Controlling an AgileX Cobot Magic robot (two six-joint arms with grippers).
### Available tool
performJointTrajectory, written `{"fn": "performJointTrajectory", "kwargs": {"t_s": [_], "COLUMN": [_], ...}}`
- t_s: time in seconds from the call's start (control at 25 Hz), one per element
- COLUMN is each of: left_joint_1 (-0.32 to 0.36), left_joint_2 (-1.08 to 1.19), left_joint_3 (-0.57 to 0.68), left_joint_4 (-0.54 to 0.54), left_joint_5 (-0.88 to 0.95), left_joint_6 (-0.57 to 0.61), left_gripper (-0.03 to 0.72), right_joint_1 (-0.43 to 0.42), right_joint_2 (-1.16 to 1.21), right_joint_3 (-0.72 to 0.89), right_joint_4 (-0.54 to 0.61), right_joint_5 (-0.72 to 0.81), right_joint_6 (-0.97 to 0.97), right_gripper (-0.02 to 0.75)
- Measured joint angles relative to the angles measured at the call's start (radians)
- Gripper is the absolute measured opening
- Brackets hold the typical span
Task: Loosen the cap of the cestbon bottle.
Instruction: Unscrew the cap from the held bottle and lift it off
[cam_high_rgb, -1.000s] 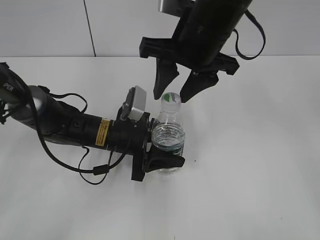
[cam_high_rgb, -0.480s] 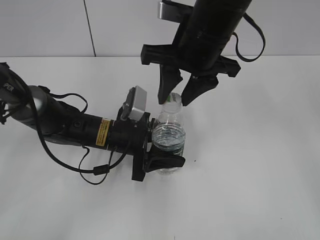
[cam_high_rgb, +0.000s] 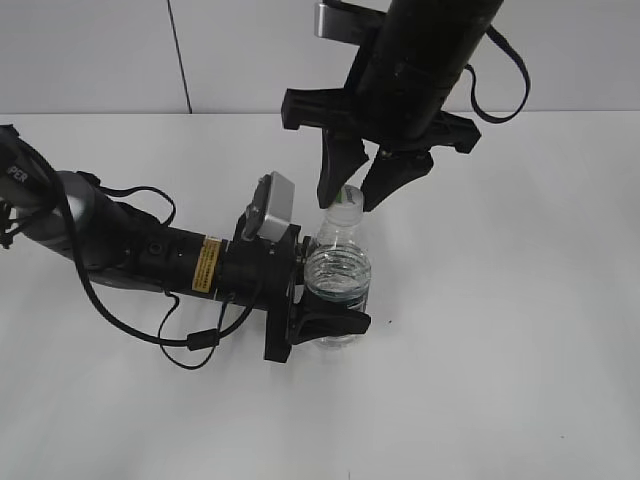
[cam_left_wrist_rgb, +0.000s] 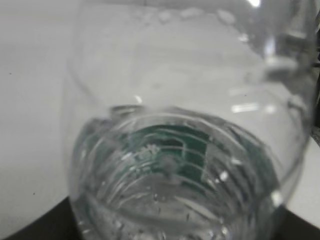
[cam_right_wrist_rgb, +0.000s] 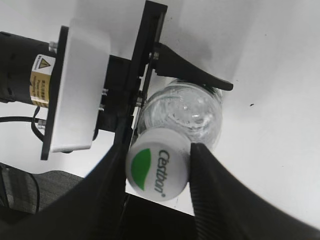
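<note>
From outside, the cestbon bottle (cam_high_rgb: 338, 275) stands upright on the table (cam_high_rgb: 520, 300), body clamped by the left gripper (cam_high_rgb: 325, 305), while wrist-side the right gripper (cam_right_wrist_rgb: 157, 167) sits straight above, fingers pinching the cap (cam_right_wrist_rgb: 158, 163).

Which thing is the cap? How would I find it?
Find the clear cestbon bottle standing mid-table, clamped low down by the left gripper. The cap sits on its very top, between the right gripper's black fingers: small, round and white, with a green leaf mark.
</note>
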Motion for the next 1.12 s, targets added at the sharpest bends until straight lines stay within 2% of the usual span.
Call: {"fn": "performJointTrajectory", "kwargs": {"t_s": [0.28,0.84,1.12], "left_joint_1": [0.0,-0.001,-0.001], "left_joint_2": [-0.001,-0.001,-0.001], "left_joint_3": [0.0,0.0,0.0], "left_joint_4": [-0.001,-0.002,-0.002], "left_joint_5": [0.002,0.005,0.005], "left_joint_6": [0.0,0.011,0.011], "left_gripper": [0.406,0.406,0.406], "right_joint_1": [0.0,0.0,0.0], "right_joint_2": [0.0,0.0,0.0], "right_joint_3": [0.0,-0.002,-0.002], "right_joint_4": [0.0,0.005,0.005], "right_joint_5": [0.003,0.005,0.006], "right_joint_6": [-0.079,-0.791,-0.999], "right_gripper": [0.3,0.295,0.295]}}
